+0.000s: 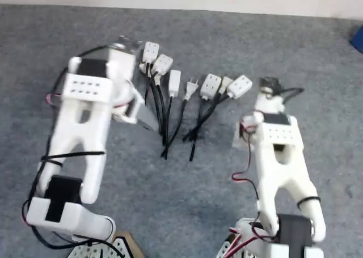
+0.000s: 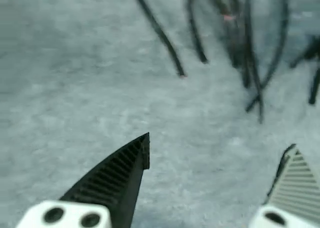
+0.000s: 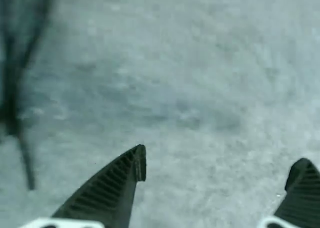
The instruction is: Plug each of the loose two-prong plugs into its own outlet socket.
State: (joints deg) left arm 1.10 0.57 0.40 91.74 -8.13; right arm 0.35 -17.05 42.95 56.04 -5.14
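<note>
The left arm [image 1: 79, 133] and right arm [image 1: 281, 156] stretch forward over the grey worktop [image 1: 317, 71], with the left fingers [image 2: 120, 173] and right fingers [image 3: 115, 183] spread open and empty. A loose two-prong plug [image 1: 191, 88] lies among white outlet sockets [image 1: 211, 85] near the far edge.

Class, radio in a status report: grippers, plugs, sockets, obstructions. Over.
Left gripper open, empty. Right gripper open, empty. Two-prong plug loose on carpet between outlet sockets. Black cords bunched near it.
</note>
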